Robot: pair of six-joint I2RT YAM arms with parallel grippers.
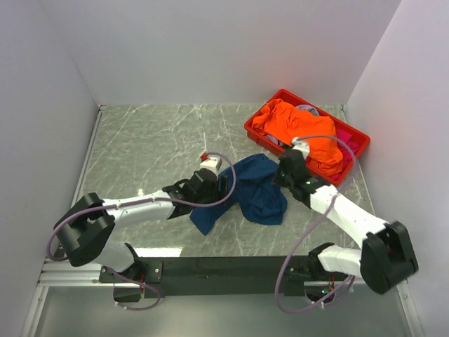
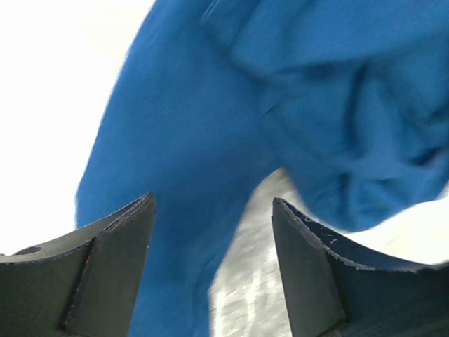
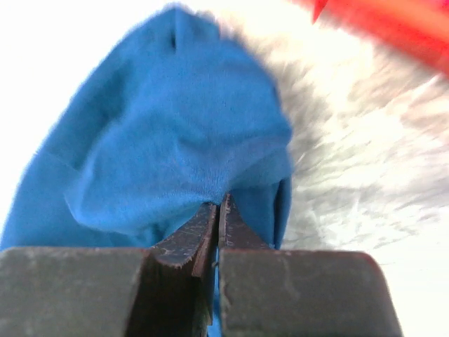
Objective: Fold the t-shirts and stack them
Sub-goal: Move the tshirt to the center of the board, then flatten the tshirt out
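Observation:
A navy-blue t-shirt (image 1: pixel 254 193) lies crumpled on the marble table, between my two grippers. My left gripper (image 1: pixel 210 184) is open at its left edge, and in the left wrist view (image 2: pixel 210 232) blue cloth (image 2: pixel 231 119) lies under and beyond the jaws. My right gripper (image 1: pixel 283 173) is shut on the shirt's right edge, and the right wrist view (image 3: pixel 218 203) shows a fold of blue cloth (image 3: pixel 175 133) pinched at the tips. An orange t-shirt (image 1: pixel 303 135) fills the red crate (image 1: pixel 258 131), with magenta-pink cloth (image 1: pixel 349 140) beside it. The chest print is hidden.
The red crate stands at the back right near the right wall. White walls enclose the table (image 1: pixel 154 140) on three sides. A black rail (image 1: pixel 224 268) with the arm bases runs along the near edge.

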